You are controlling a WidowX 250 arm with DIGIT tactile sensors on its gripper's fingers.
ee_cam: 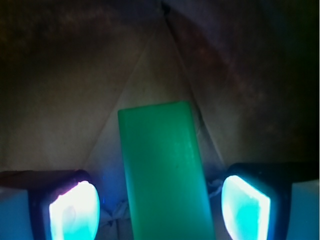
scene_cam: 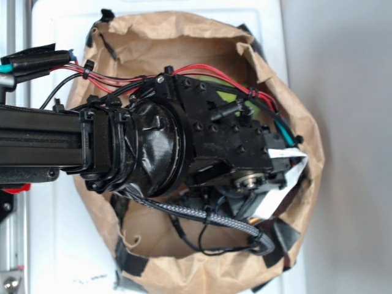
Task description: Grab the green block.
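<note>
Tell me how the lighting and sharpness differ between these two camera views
Exterior view: bright, even daylight, fairly sharp, but the black robot arm hides most of the crumpled brown paper bag. Wrist view: dark inside the bag, soft focus; the flat green rectangular block is lit while the glowing cyan-white finger pads are overexposed and blown out.
</note>
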